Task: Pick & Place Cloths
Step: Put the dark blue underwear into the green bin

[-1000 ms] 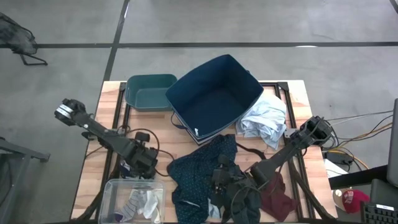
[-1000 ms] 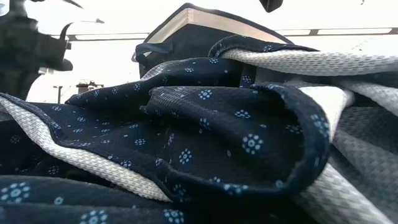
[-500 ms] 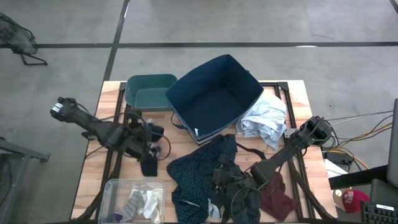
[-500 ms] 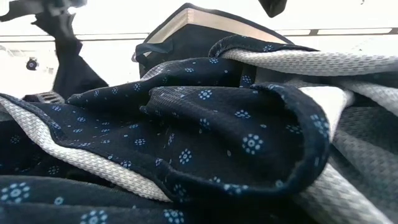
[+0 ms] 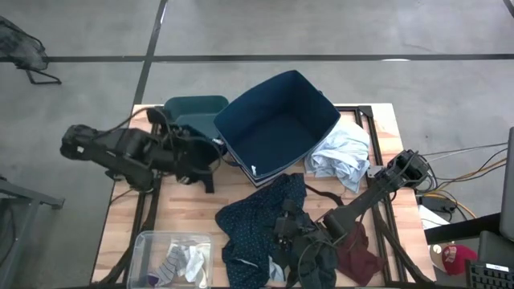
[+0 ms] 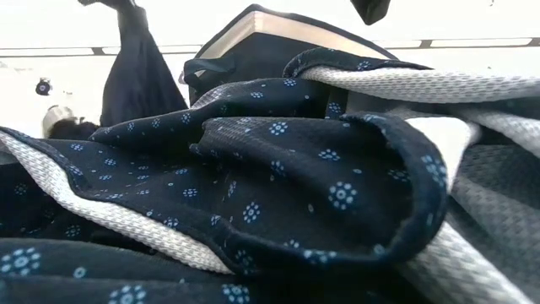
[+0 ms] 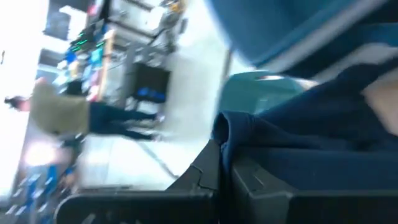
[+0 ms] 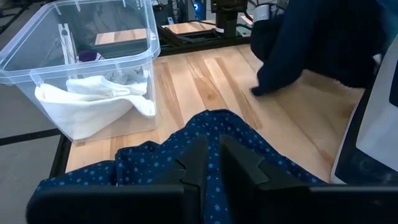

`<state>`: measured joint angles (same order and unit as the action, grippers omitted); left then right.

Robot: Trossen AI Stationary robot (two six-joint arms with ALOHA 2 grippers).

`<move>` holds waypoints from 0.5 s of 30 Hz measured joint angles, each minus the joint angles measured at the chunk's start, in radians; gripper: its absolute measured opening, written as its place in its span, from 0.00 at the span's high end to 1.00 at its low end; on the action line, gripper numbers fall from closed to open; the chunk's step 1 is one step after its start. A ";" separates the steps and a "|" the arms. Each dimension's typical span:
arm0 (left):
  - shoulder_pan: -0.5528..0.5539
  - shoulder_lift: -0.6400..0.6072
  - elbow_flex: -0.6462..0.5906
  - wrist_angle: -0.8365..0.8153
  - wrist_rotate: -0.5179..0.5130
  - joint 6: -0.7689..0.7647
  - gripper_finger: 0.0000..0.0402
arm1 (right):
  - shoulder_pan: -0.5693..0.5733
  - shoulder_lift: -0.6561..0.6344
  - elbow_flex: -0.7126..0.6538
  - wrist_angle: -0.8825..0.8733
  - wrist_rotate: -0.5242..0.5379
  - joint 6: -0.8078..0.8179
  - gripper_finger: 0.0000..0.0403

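Black cloth (image 5: 208, 178) hanging long-axis down from closed left pincer (image 5: 205, 155), right pincer (image 8: 211, 163) slightly open above dotted shirt (image 5: 249, 221)

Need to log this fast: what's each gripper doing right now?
Left gripper: shut on the dark cloth.
Right gripper: slightly open above the dotted navy shirt.

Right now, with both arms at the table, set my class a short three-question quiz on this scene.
1. True or false: the clear bin holds socks.
2. The left gripper holds: A) a dark cloth; B) a hanger; C) nothing.
3. Fill in: the right gripper is above the ____ shirt.
Key: 1 true; 2 A; 3 navy dotted.
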<state>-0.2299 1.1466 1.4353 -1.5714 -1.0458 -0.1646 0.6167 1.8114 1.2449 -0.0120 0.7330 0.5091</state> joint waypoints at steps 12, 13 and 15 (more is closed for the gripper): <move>0.215 0.000 0.090 0.006 -0.410 0.054 0.99 | 0.000 0.000 -0.004 0.002 0.000 0.008 0.88; 0.224 0.000 0.100 0.011 -0.429 0.065 0.99 | 0.000 0.000 -0.004 0.002 0.000 0.008 0.87; 0.234 0.000 0.120 0.031 -0.471 0.089 0.99 | 0.000 0.000 -0.004 0.002 0.000 0.008 0.85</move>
<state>0.0041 1.1465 1.5549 -1.5400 -1.5166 -0.0758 0.6166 1.8114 1.2411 -0.0097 0.7331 0.5167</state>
